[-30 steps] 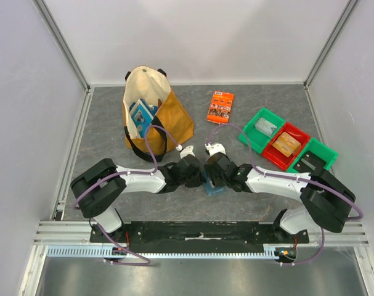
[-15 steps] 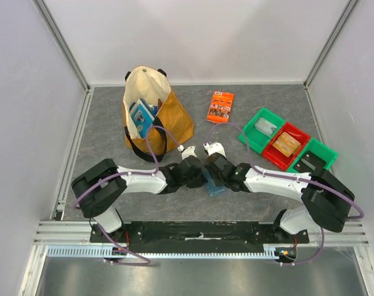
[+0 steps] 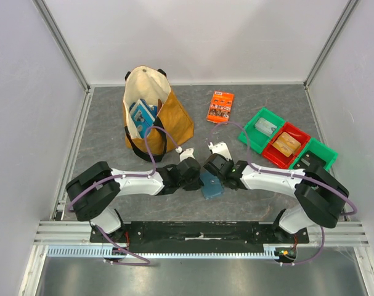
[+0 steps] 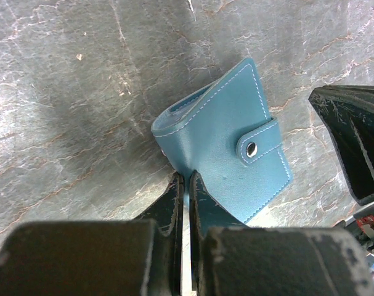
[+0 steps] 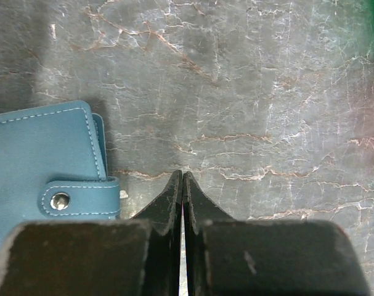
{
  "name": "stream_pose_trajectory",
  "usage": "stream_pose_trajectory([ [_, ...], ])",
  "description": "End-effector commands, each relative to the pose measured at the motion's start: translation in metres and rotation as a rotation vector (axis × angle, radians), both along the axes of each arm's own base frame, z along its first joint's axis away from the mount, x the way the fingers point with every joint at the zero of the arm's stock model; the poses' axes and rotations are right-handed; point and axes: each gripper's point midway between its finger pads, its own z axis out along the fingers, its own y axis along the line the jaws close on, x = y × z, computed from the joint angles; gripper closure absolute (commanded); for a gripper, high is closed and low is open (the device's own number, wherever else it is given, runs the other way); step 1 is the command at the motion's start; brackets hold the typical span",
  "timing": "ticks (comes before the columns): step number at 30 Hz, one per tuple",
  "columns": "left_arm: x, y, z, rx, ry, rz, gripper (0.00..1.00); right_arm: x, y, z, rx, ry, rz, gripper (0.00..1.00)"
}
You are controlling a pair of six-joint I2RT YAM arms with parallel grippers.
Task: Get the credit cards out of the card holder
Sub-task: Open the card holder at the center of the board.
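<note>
The card holder (image 4: 227, 139) is a blue bifold wallet, closed, its tab (image 4: 259, 145) snapped down; it lies on the grey table between the two arms (image 3: 211, 185). My left gripper (image 4: 187, 177) is shut, pinching the holder's near edge. My right gripper (image 5: 182, 175) is shut on nothing, its tips on bare table just right of the holder's tab (image 5: 76, 198). In the top view the left gripper (image 3: 198, 174) and right gripper (image 3: 209, 168) nearly meet over the holder. The credit cards are hidden.
A tan tote bag (image 3: 151, 120) with a blue-and-white box (image 3: 142, 114) inside stands at the back left. An orange printed packet (image 3: 220, 106) lies behind the grippers. A red bin (image 3: 279, 153) flanked by green bins (image 3: 254, 132) sits at the right.
My right gripper has shut from open and drawn slightly back. The card holder has shifted a little toward the left. The left gripper stayed shut on it.
</note>
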Motion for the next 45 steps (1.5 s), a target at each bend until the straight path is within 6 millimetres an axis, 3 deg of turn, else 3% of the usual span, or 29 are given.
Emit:
stream_pose_trajectory([
  [1, -0.010, 0.030, -0.020, 0.148, 0.005, -0.025, 0.98, 0.005, 0.023, 0.027, 0.146, -0.050, 0.018, 0.88],
  [6, -0.009, 0.030, -0.017, 0.143, -0.002, -0.024, 0.98, -0.002, 0.064, 0.064, 0.354, -0.068, 0.135, 0.67],
  [8, -0.009, 0.030, -0.017, 0.144, -0.003, -0.023, 0.98, -0.003, 0.071, 0.065, 0.353, -0.060, 0.150, 0.63],
  [11, -0.009, 0.029, -0.017, 0.140, -0.001, -0.020, 0.98, -0.008, 0.076, 0.048, 0.306, -0.019, 0.162, 0.56],
  [20, -0.008, 0.028, -0.017, 0.127, -0.010, -0.015, 0.98, -0.019, 0.079, 0.020, 0.217, 0.052, 0.163, 0.55],
  [25, -0.007, 0.027, -0.015, 0.119, -0.014, -0.011, 0.98, -0.021, 0.065, 0.008, 0.121, 0.069, 0.138, 0.55],
  [32, -0.008, 0.027, -0.017, 0.091, -0.007, 0.012, 0.98, -0.031, 0.075, 0.010, 0.187, 0.112, 0.155, 0.53],
  [45, -0.016, 0.029, -0.018, 0.009, 0.014, 0.044, 0.98, -0.024, 0.049, -0.003, 0.129, 0.041, 0.060, 0.57],
])
